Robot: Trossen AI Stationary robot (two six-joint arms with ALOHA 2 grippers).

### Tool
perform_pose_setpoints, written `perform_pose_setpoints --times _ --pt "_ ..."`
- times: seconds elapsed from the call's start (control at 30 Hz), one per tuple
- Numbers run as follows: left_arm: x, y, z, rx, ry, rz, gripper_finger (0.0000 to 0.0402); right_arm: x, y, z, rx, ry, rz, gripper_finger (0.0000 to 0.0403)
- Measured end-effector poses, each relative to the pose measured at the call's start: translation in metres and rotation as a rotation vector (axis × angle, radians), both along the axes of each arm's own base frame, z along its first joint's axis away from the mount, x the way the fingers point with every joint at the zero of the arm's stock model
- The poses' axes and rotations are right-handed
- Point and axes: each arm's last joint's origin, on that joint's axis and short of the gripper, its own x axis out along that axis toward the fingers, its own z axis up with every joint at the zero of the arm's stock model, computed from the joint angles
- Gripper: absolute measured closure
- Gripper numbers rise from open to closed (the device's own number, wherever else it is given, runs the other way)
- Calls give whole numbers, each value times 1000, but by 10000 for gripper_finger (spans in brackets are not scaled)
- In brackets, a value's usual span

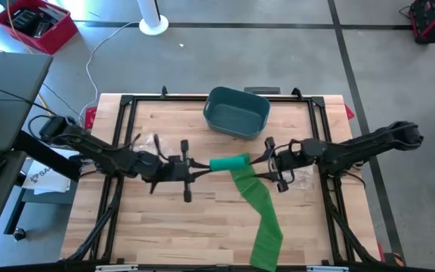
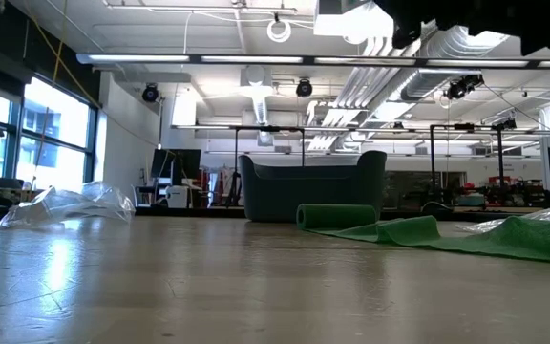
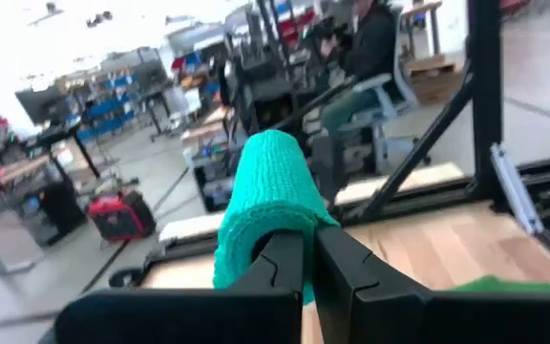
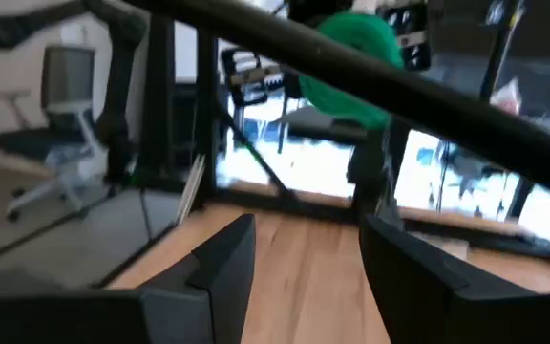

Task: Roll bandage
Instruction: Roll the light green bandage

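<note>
the bandage [image 1: 242,178] is partly rolled: a short roll [image 1: 229,163] lies mid-counter [image 1: 157,219] before the bin [image 1: 237,112], a long tail trailing to the front edge. left gripper [image 1: 202,165] pinches a separate teal roll's end; right gripper [image 1: 267,161] stands open beside it. most rolling remains.

My left gripper [image 1: 202,168] meets one end of a separate teal roll; my right gripper [image 1: 265,161] sits at the other, before the teal bin [image 1: 237,112].
</note>
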Motion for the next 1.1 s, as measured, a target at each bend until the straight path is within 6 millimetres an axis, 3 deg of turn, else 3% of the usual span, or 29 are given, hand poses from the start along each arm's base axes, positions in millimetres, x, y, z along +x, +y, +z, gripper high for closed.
perform_pose_setpoints --times 0.1,0.23,0.57,0.77,0.97,1.1 --pt "-8 3 7 13 0 -7 401 10 3 -1 -1 2 18 222" --pt "-11 12 2 -35 65 -92 401 23 6 10 -62 23 53 222" --pt "-33 30 -53 -179 -158 -122 401 30 7 27 -134 181 55 222" --pt "-53 35 -72 -221 -301 -147 401 40 9 27 -165 107 55 222" --pt "-61 37 -80 -240 -335 -163 401 54 12 26 -200 -2 0 222" --pt "-60 38 -82 -262 -326 -161 401 64 13 41 -226 -31 -12 222"
